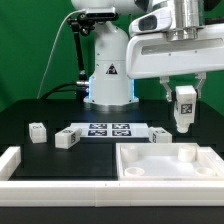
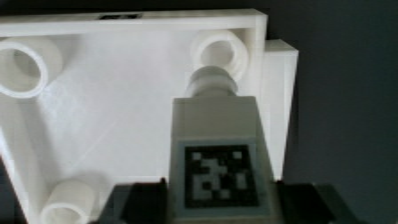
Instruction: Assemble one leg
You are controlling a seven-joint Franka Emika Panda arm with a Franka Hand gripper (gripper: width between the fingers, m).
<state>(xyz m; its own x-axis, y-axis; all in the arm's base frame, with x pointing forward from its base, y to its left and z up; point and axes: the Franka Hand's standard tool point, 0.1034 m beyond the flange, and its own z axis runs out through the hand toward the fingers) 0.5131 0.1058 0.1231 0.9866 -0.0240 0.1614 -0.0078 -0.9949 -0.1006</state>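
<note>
Over the bench point(image 1: 20, 115), toward its edge on the exterior view's right, the gripper point(image 1: 184, 97) is clenched on the leg point(image 1: 184, 112), which hangs upright in its grip, clear above the tray point(image 1: 165, 172). From the wrist, a round corner socket point(image 2: 222, 48) sits just beyond the leg's tip. Lowered off-centre, the leg would likely catch that rim, tilt and jam.

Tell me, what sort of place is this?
Probably a robotics lab bench: a white robot arm on a black table, a flat white marker board with printed tags, and a gripper holding a small white tagged plastic leg.
</note>
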